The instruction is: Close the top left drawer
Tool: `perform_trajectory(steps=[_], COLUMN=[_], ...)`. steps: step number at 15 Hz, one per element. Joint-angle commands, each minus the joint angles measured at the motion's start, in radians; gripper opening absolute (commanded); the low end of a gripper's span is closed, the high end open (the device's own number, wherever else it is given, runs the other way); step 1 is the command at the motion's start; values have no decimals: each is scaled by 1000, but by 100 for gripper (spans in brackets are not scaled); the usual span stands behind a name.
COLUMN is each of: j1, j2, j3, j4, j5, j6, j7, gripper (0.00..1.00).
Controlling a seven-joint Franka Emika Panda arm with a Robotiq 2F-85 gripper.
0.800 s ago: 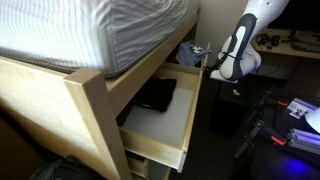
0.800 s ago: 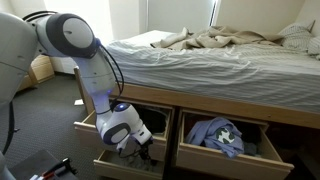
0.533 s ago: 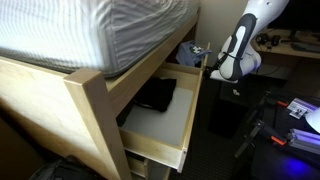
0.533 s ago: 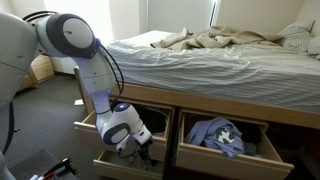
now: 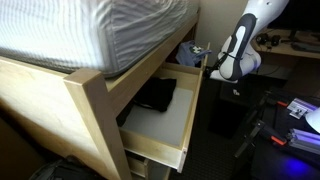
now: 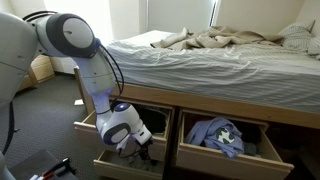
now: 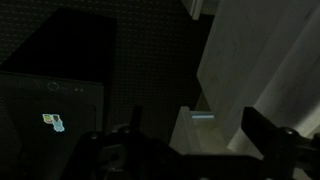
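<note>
Under the light-wood bed frame (image 5: 90,100), the wide, shallow light-wood top left drawer (image 5: 168,122) is standing pulled out. Its whitish-grey floor is showing, and a flat black rectangular object (image 5: 155,95) is lying toward the back. In an exterior view the same drawer (image 6: 86,123) is sitting beside a neighbouring open drawer (image 6: 215,163) holding crumpled blue clothing (image 6: 215,136).

Nothing is differing from half a second ago: the drawer is equally far out, and the white-and-black robot arm (image 5: 240,45) is holding the same pose.

The dark Robotiq gripper (image 5: 209,66) is sitting right at the drawer's front board; contact cannot be told. In the wrist view its two dark fingers (image 7: 268,135) are spreading wide apart with a pale wood edge between them, clamping nothing.

Writing: a small colourful sticker is sitting on a dark panel (image 7: 50,95), too small to read.
</note>
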Motion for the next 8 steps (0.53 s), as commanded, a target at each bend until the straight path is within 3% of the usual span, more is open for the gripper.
perform_trajectory(steps=[1,3,4,7,8], j1=[-21,86,59,147,219], j2=[-3,20,10,51,77], j3=[30,-53,-34,-117,-174], j4=[7,24,2,-1,10], j5=[64,167,159,217,220], j6=[0,-45,-57,-133,-169], j7=[-65,-99,-132,-191,-157], gripper=[100,100,100,100,100])
